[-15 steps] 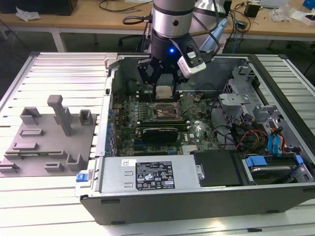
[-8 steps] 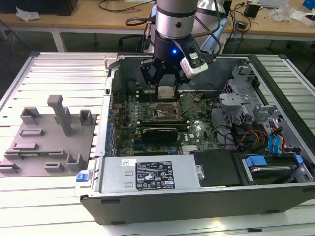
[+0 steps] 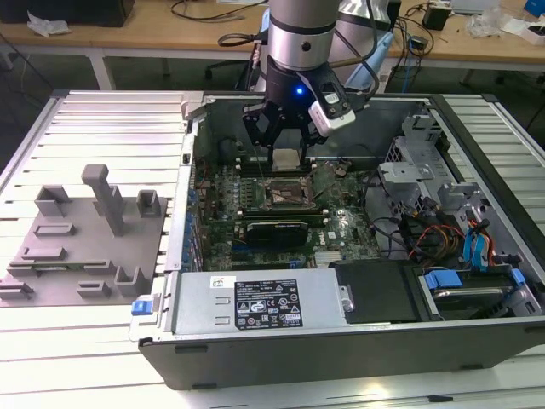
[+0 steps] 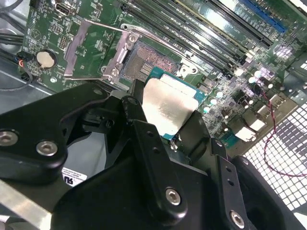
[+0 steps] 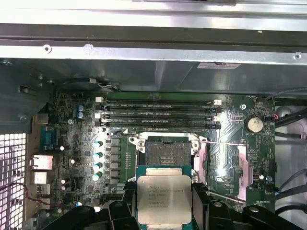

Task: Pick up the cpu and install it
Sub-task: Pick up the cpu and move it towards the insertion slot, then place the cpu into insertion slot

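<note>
My gripper is shut on the cpu, a thin square chip with a silvery top and a green rim. It hangs inside the open computer case, just above the motherboard. In both wrist views the black fingers clamp two opposite edges of the cpu. The chip sits beside the open black socket, whose contact field lies bare. In the exterior view the socket is directly below the gripper. The socket's metal load plate is swung open to one side.
Memory slots run beside the socket. A long black graphics card and the power supply lie nearer the case front. A drive cage and cables fill the exterior view's right. A grey fixture stands outside the case on the left.
</note>
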Robot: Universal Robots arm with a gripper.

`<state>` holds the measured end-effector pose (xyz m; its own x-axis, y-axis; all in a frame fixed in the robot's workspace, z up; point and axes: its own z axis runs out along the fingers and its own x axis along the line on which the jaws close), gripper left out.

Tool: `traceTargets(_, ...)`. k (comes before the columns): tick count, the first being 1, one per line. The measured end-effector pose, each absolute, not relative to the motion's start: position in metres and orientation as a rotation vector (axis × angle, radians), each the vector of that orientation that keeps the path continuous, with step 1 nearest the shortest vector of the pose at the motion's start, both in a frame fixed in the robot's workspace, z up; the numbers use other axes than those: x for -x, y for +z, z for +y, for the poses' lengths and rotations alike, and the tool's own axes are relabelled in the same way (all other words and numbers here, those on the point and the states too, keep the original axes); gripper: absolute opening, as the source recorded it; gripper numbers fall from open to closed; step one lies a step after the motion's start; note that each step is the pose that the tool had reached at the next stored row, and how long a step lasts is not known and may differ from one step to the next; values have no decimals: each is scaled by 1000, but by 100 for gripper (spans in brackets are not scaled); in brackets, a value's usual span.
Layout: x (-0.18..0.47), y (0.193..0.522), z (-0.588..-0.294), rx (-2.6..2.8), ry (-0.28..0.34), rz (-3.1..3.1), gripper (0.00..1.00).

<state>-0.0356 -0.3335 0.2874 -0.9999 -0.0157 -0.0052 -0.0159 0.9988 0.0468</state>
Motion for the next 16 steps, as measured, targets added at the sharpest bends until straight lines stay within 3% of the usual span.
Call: traceTargets(16, 36, 287, -333, -30, 73, 3135, 55)
